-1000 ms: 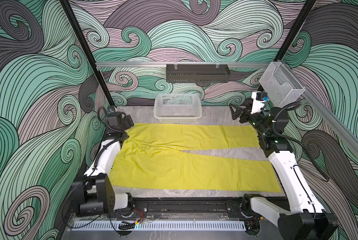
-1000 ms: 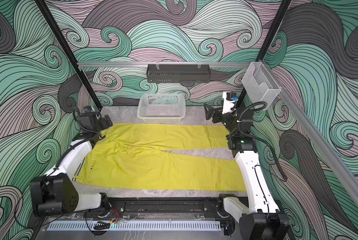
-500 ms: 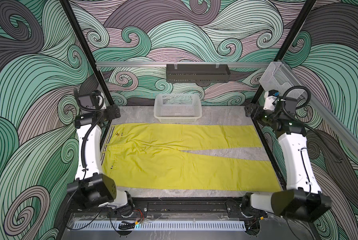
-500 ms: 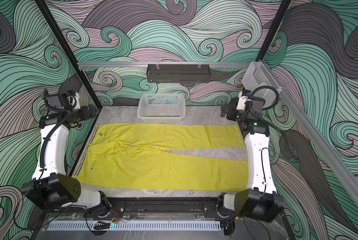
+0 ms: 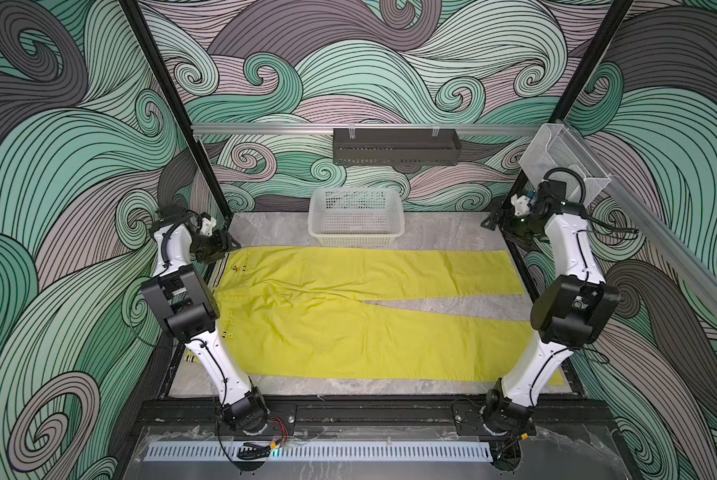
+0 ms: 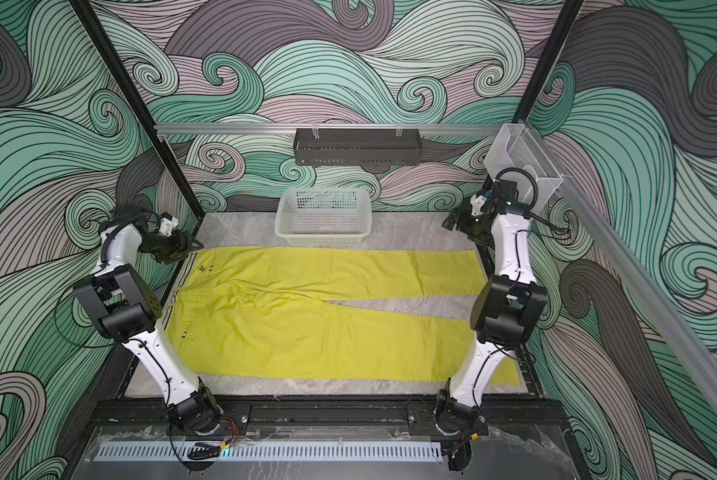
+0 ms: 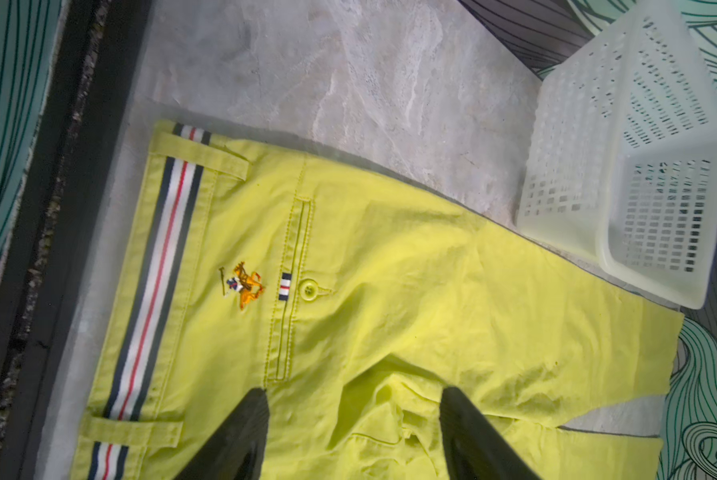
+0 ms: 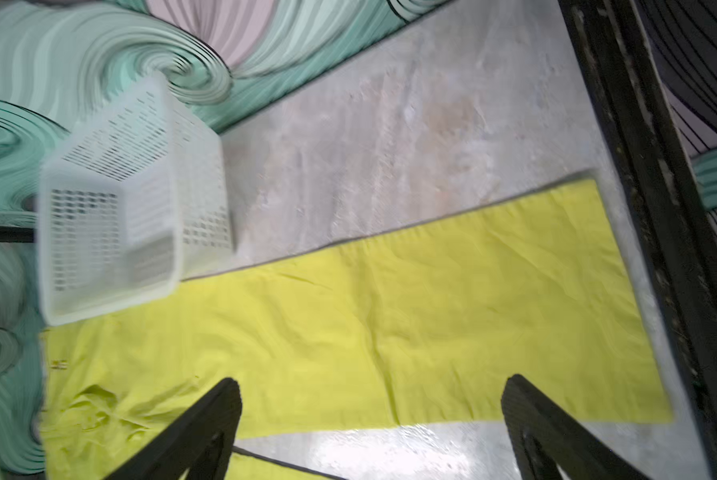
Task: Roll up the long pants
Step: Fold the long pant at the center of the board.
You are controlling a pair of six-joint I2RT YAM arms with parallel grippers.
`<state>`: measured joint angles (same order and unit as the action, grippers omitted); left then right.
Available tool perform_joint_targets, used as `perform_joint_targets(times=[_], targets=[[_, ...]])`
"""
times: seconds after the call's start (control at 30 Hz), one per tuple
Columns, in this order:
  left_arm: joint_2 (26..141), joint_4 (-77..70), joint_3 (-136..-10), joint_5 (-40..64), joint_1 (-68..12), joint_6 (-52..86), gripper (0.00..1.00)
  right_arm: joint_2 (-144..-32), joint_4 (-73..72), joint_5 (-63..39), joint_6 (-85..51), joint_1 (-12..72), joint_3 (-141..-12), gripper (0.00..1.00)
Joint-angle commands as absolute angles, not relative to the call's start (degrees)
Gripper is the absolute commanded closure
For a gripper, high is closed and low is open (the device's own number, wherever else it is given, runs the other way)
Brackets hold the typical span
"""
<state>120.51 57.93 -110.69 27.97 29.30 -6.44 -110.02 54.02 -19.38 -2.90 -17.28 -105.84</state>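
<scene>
- Left gripper [image 5: 229,245] hangs at 10 o'clock of the table [image 5: 444,232], over the waist corner of the long pants [image 5: 348,328]. In the left wrist view its two dark fingers [image 7: 240,432] stand apart with a gap between them. They close on nothing, and only fabric lies beneath.
- Right gripper [image 5: 490,220] hangs at 2 o'clock, above the table's far right corner. In the right wrist view its jaws are spread wide and empty, clear of the cloth.
- Long pants lie flat across the middle of the table and are not yet rolled. The waistband [image 7: 157,282] is at 9 o'clock and both leg ends point to 3 o'clock.
- The waistband carries dark, white and red stripes. Near it sit an embroidered logo [image 7: 242,284] and a yellow button [image 7: 308,289] on the pocket welt.
- The legs part at the crotch, leaving a wedge of bare table that widens toward 3 o'clock. The far leg ends near the right edge. The near leg runs toward 4 o'clock, and its end is partly hidden behind the right arm.
- Creases gather around the crotch, while the legs lie mostly smooth.
- White basket [image 5: 357,239] stands upright at 12 o'clock, just beside the far leg's upper edge. Whether it touches the cloth cannot be told.
</scene>
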Motion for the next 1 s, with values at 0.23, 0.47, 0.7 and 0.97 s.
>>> perform_joint_targets(times=[0.23, 0.47, 0.7, 0.97], targets=[[130.6, 55.5, -120.5, 8.8, 28.4, -17.5, 0.34, -113.0, 47.5, -14.4, 0.4, -17.6, -101.6, 0.03], [136.3, 48.2, -122.9, 8.2, 27.5, -20.3, 0.34, -119.7, 47.4, -16.8, -0.5, -16.5, -108.5, 0.04], [144.4, 50.2, -132.2, 6.3, 25.3, -23.1, 0.33, -123.3, 47.3, -14.8, -2.1, -14.2, -111.7, 0.04], [145.5, 51.4, -132.5, 5.3, 24.5, -24.0, 0.6, -123.0, 47.4, -12.0, -1.4, -12.5, -111.4, 0.05]])
